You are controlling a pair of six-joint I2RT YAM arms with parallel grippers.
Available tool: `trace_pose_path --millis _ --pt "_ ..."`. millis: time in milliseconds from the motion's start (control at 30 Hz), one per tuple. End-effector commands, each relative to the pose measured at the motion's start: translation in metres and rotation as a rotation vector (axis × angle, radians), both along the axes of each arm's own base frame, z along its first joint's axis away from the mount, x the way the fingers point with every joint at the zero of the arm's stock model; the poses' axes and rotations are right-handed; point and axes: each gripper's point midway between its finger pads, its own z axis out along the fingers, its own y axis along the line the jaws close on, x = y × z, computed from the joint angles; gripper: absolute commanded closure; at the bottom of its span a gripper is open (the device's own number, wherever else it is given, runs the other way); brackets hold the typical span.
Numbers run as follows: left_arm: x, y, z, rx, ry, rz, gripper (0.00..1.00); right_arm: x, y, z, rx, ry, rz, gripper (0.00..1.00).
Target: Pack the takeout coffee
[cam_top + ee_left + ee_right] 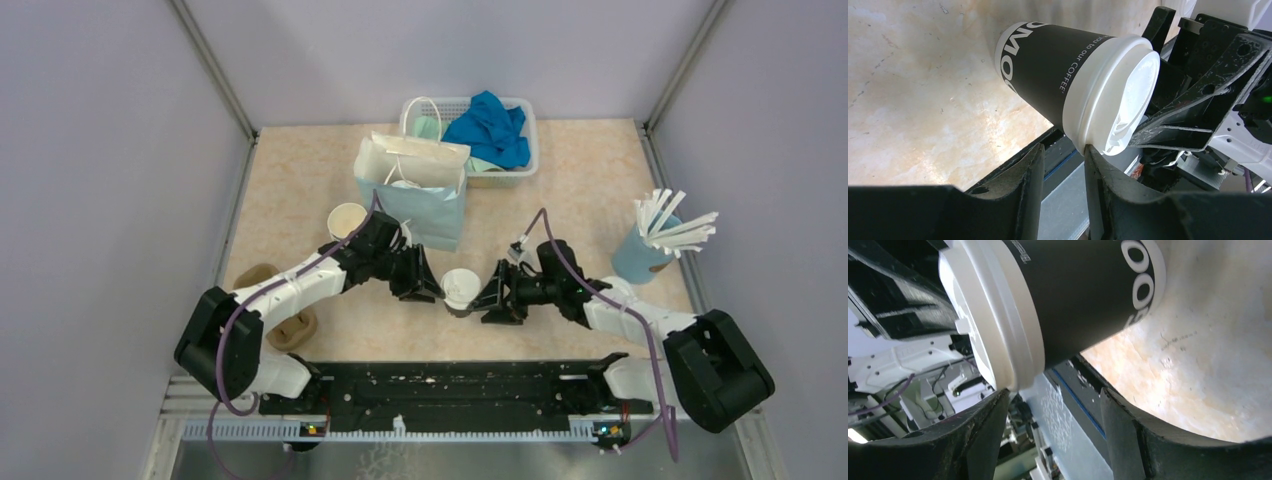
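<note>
The lidded coffee cup (460,287) is standing on the tabletop (300,190) between both tools' tips. The left tool (1063,152) is gaping narrowly, the right tool (1053,400) widely, both empty; a sideways nudge risks toppling it.

Two coffee cups: one lidded, one open.
Lidded cup (460,288): black wall, white lettering, white lid on; near centre, between my left gripper (437,292) and right gripper (484,298). Open cup (347,220): cream inside, upright, farther left.
</note>
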Motion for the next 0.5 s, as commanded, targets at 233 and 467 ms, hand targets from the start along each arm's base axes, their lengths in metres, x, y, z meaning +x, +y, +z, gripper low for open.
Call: trace_pose_path --millis 233,467 --pt "0.004 0.011 -0.026 0.113 0.022 0.034 0.6 0.033 0.027 0.021 0.045 -0.107 -0.279 0.42" --pt "0.003 0.012 -0.028 0.118 0.022 0.034 0.6 0.04 0.009 0.007 -0.019 -0.121 -0.413 0.44"
